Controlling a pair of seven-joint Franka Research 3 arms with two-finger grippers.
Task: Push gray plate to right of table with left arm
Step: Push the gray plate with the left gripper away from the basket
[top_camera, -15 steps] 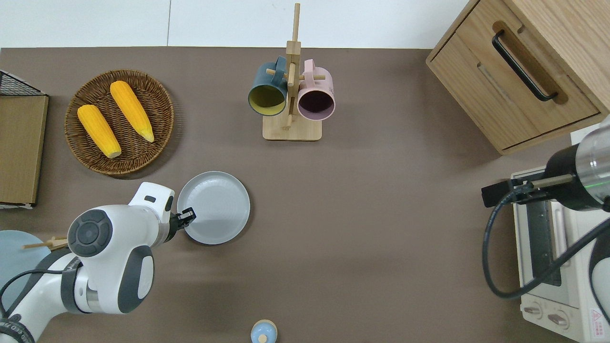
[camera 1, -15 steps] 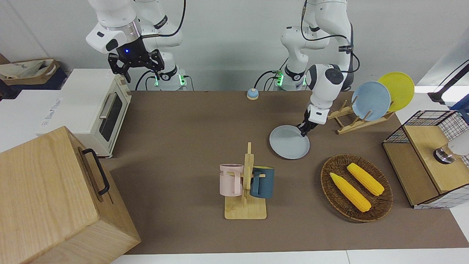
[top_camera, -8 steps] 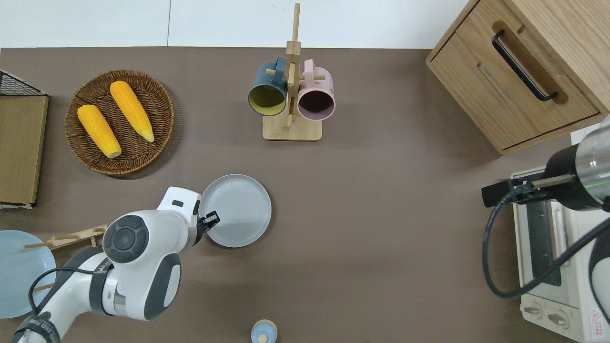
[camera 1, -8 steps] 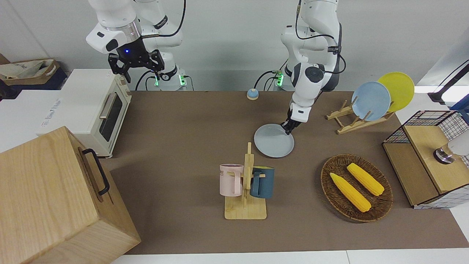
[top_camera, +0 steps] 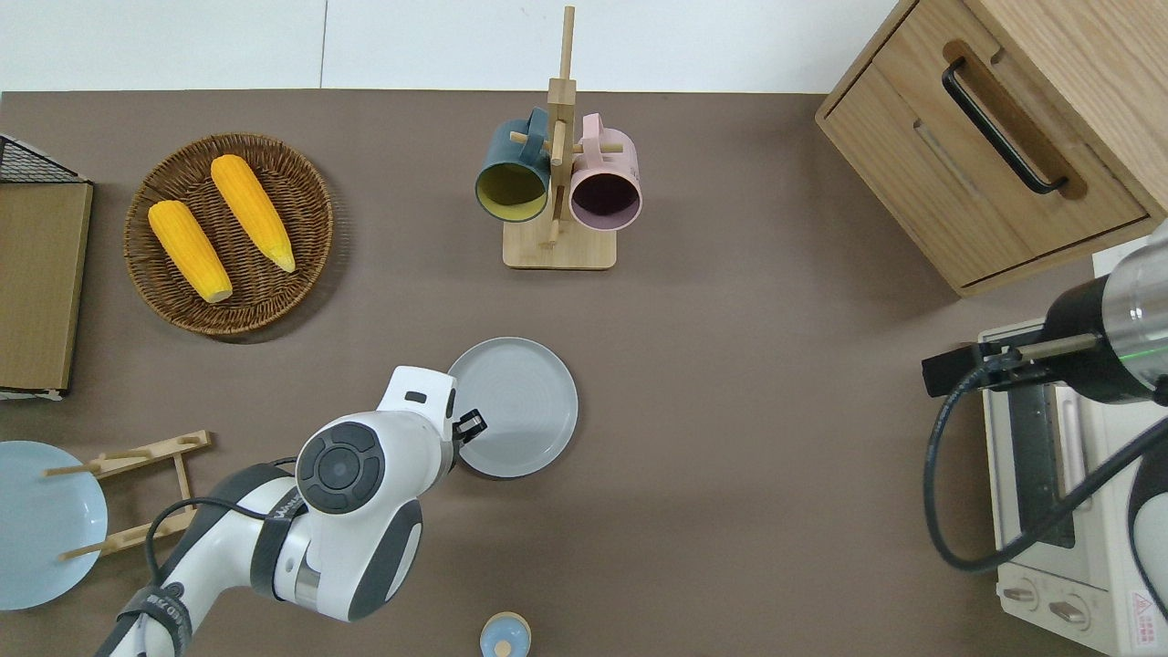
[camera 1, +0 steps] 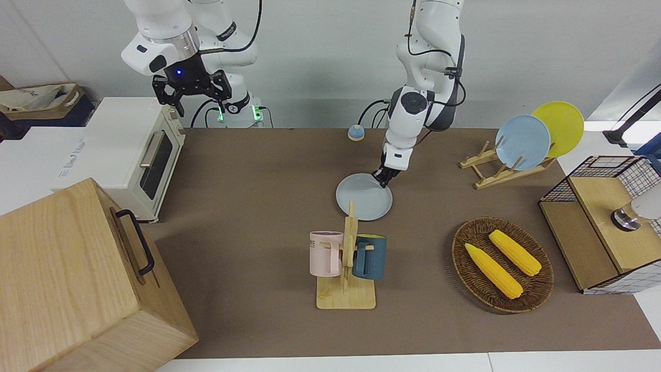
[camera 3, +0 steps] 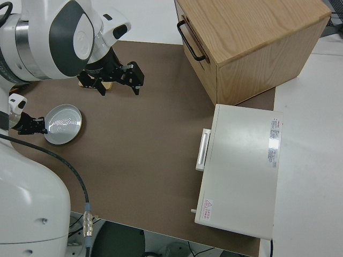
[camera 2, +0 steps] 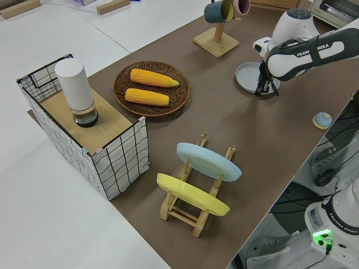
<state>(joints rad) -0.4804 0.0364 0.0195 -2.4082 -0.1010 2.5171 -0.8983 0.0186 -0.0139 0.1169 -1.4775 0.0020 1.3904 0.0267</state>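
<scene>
Left gripper (top_camera: 471, 425) is down at table (camera 1: 248, 170) level, tips against the rim of the gray plate (top_camera: 517, 406), on the plate's edge that faces the left arm's end of the table and slightly toward the robots. Front view shows the same contact (camera 1: 383, 178) at the plate's (camera 1: 364, 196) upper edge. Finger gap: all but shut — the tips look close together, but neither the overhead nor the left side view resolves whether they pinch the rim or just bear on it.

Left arm (top_camera: 351, 497) reaches low across the table, wrist housing just beside the plate.

Plate lies flat on the table, roughly mid-length, nearer to the robots than the mug rack (top_camera: 558, 173) and close to it in the front view, where the rack's post overlaps the plate's edge. Rack carries a dark blue mug (top_camera: 511, 178) and a pink mug (top_camera: 605, 185).

Wicker basket (top_camera: 315, 246) with two corn cobs (top_camera: 219, 228) sits toward the left arm's end, well apart from the plate. Plate stand (camera 1: 503, 168) near that end holds a sky-blue plate (camera 1: 522, 142) and a yellow plate (camera 1: 563, 126), both leaning upright. A small blue bell (top_camera: 505, 636) sits at the table edge nearest the robots.

Right arm is parked; right gripper (camera 1: 192, 95) has its fingers spread apart, nothing between them. Toaster oven (camera 1: 150, 155) and wooden drawer box (camera 1: 77, 279) stand at the right arm's end.
</scene>
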